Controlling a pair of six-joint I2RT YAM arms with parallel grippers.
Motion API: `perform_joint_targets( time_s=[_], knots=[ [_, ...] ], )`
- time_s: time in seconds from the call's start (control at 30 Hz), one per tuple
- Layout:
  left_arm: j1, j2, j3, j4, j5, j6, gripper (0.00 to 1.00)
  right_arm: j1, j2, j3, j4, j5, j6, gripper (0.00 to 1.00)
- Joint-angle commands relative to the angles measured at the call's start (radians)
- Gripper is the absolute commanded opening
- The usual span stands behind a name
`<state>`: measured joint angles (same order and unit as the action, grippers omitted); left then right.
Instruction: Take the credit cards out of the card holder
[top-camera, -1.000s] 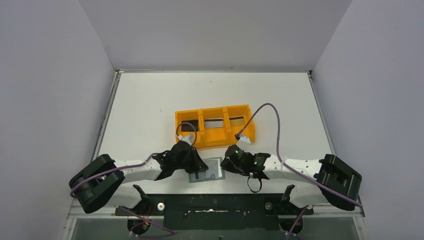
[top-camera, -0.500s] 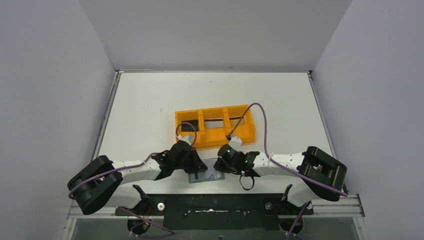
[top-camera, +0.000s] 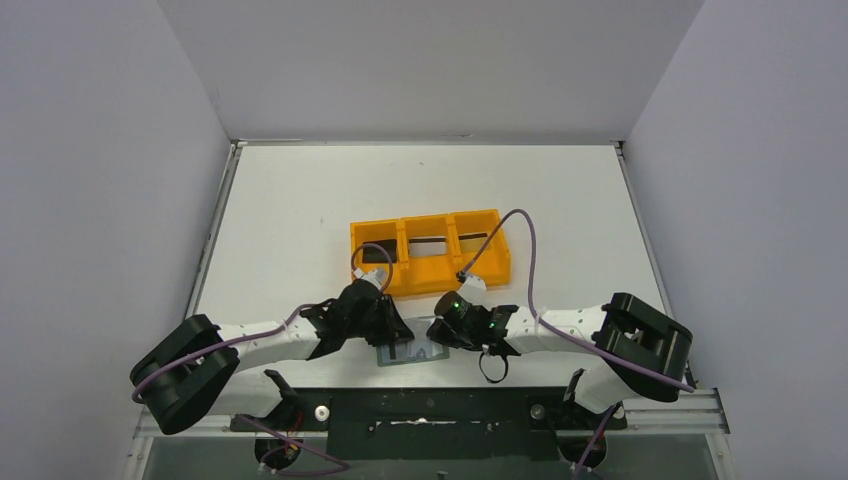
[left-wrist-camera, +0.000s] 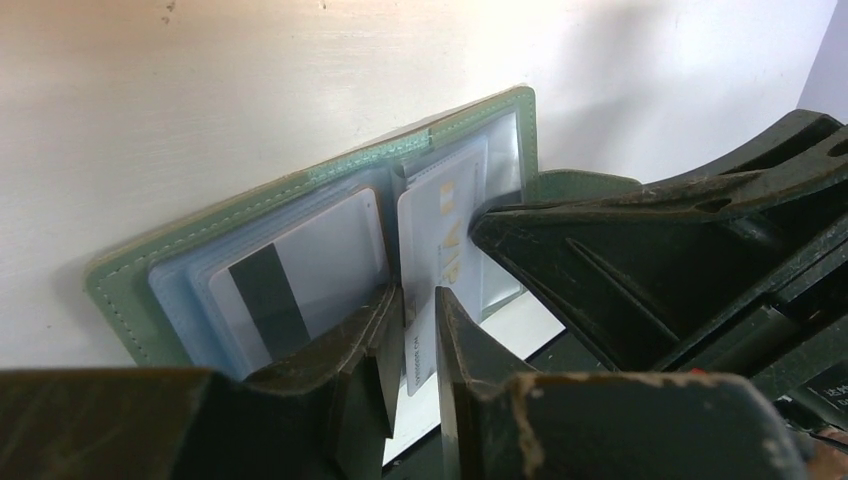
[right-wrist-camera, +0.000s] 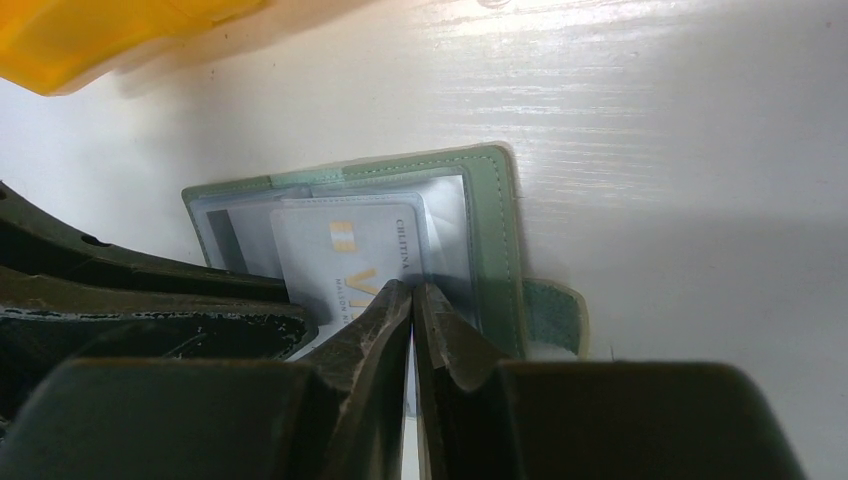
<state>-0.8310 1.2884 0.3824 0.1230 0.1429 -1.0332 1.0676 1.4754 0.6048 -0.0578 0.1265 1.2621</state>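
The card holder (top-camera: 412, 351) lies open near the table's front edge, grey-green rim (left-wrist-camera: 300, 185), pale blue inside, its tab (right-wrist-camera: 555, 315) to the right. Its left page holds a pale card with a black stripe (left-wrist-camera: 300, 270). A silvery card with gold lettering (left-wrist-camera: 440, 220) (right-wrist-camera: 350, 250) sticks partly out of the right page toward the front edge. My left gripper (left-wrist-camera: 418, 300) rests at the fold, jaws a narrow gap apart over that card's edge. My right gripper (right-wrist-camera: 412, 288) is shut, its tips on the right page by the card's edge.
An orange three-compartment tray (top-camera: 430, 272) stands just behind the holder, with one black and two pale, dark-striped cards in its compartments; its corner shows in the right wrist view (right-wrist-camera: 100, 40). The black front rail (top-camera: 430, 405) runs right below the holder. Both arms lie low on either side.
My right gripper has moved left from beside the holder onto its right page. The left arm has shifted slightly and stays on the holder.
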Motion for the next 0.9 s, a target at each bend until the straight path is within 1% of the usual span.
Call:
perform_joint_targets(
  time_s=[0.0, 0.13, 0.2, 0.27, 0.3, 0.87],
  knots=[
    [0.009, -0.008, 0.01, -0.026, 0.038, 0.038, 0.19, 0.011, 0.037, -0.042, -0.097, 0.01, 0.01, 0.09],
    [0.01, 0.003, 0.01, -0.022, 0.049, 0.038, 0.17, 0.011, 0.039, -0.042, -0.094, 0.011, 0.013, 0.09],
    [0.011, -0.002, 0.006, -0.029, 0.04, 0.035, 0.12, 0.01, 0.04, -0.042, -0.093, 0.012, 0.017, 0.09],
    [0.011, -0.008, -0.002, -0.024, 0.027, 0.02, 0.03, 0.01, 0.04, -0.042, -0.092, 0.008, 0.014, 0.09],
    [0.012, -0.01, -0.007, -0.017, 0.026, 0.015, 0.01, 0.011, 0.04, -0.041, -0.092, 0.008, 0.013, 0.09],
    [0.027, -0.065, -0.041, -0.01, 0.045, 0.013, 0.0, -0.002, 0.041, -0.036, -0.106, -0.001, -0.004, 0.09]
  ],
)
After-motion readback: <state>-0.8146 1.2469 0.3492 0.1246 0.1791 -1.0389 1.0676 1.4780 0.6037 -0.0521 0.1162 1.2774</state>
